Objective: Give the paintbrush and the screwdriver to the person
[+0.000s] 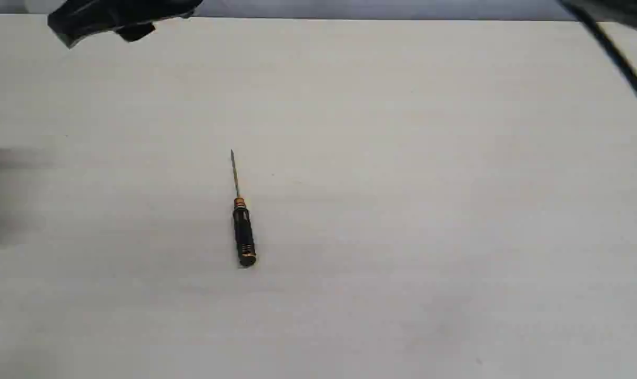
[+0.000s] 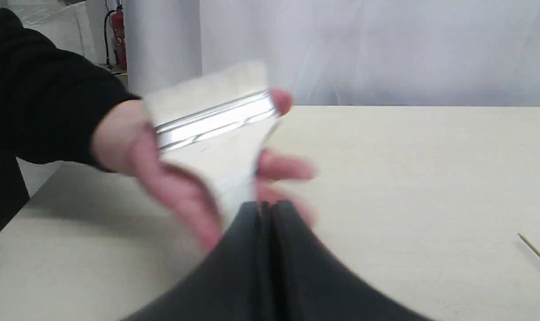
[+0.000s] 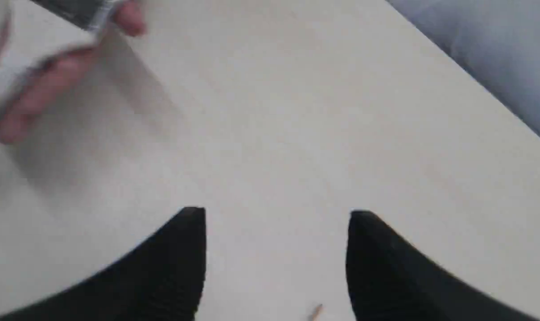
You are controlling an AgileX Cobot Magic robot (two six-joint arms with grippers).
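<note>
Paintbrush (image 2: 212, 122): smeared by motion, only silver ferrule and pale bristles legible, wrapped by the person's hand (image 2: 162, 178); outside the exterior view, save one fingertip cut off at 9 o'clock. Right gripper: a dark shape at 11 o'clock there. Pale table (image 1: 428, 210), white curtain (image 2: 385, 49) behind, red fire extinguisher (image 2: 119, 40) beyond. Left fingers pressed together. Right gripper (image 3: 276, 218): part open, holding nothing. Screwdriver (image 1: 243, 231): flat on the table, slightly toward 9 o'clock from centre, shaft pointing 12.
</note>
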